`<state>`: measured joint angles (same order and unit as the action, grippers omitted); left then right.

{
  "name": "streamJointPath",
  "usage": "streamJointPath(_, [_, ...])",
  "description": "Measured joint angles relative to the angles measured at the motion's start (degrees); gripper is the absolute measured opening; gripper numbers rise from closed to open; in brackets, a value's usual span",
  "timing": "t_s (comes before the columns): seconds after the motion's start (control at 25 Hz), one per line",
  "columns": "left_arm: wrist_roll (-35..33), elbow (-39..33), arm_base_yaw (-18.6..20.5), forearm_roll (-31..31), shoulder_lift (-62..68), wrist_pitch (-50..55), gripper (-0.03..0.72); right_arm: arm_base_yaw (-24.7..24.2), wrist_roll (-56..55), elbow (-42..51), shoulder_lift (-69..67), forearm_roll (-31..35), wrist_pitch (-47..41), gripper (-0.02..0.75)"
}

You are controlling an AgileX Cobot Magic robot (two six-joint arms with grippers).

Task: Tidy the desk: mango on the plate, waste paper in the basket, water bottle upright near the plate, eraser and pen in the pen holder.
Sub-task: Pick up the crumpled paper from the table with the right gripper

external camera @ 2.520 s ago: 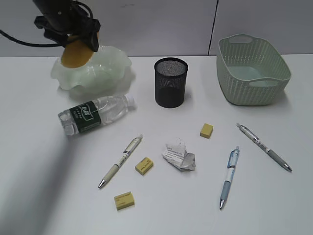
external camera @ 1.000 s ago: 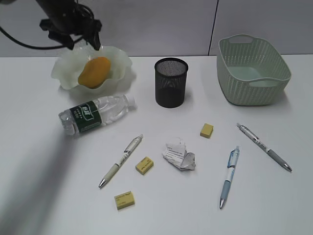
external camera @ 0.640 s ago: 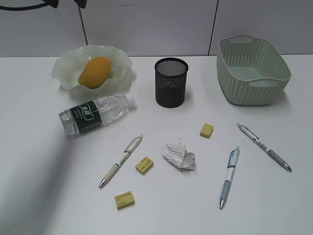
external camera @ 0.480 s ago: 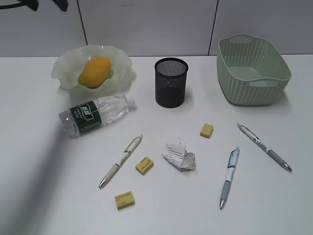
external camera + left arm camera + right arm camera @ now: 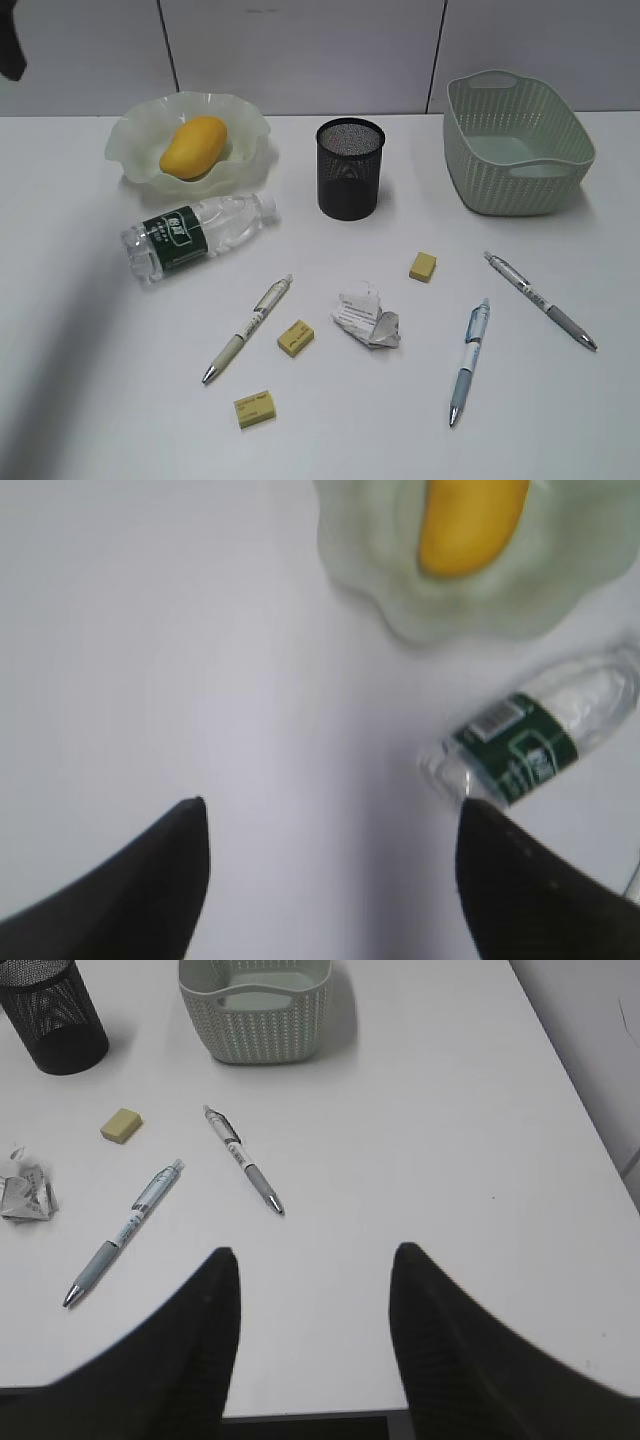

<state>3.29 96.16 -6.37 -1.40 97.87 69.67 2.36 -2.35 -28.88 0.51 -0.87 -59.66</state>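
The yellow-orange mango (image 5: 193, 146) lies in the ruffled pale-green plate (image 5: 130, 150). The water bottle (image 5: 195, 235) lies on its side just in front of the plate. My left gripper (image 5: 330, 805) hangs open and empty high over bare desk, with the bottle (image 5: 535, 735) and the mango (image 5: 470, 525) ahead to its right. Crumpled waste paper (image 5: 366, 320) sits mid-desk among three pens (image 5: 247, 328) (image 5: 468, 360) (image 5: 540, 299) and three yellow erasers (image 5: 422, 266) (image 5: 295, 338) (image 5: 254, 409). The black mesh pen holder (image 5: 349, 168) and the basket (image 5: 517, 145) stand at the back. My right gripper (image 5: 315, 1250) is open and empty.
A dark piece of the left arm (image 5: 10, 40) shows at the exterior view's top-left edge. The right gripper hovers over the desk's near right edge (image 5: 300, 1400), with two pens (image 5: 243, 1158) (image 5: 125, 1230) and an eraser (image 5: 121, 1125) ahead.
The left gripper let the mango go into the plate, then rose and drew away to the upper left, almost out of the exterior view. The right gripper has not moved.
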Motion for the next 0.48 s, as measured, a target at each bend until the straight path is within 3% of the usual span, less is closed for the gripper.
streamJointPath(0.2, [1.5, -17.5, 0.0, -1.7, -16.6, 0.1, 0.575, 0.0, 0.0, 0.0, 0.0, 0.0, 0.0, 0.393])
streamJointPath(0.48, [3.2, -34.3, 0.0, -1.7, -39.5, 0.4, 0.571, 0.0, 0.0, 0.0, 0.0, 0.0, 0.0, 0.393])
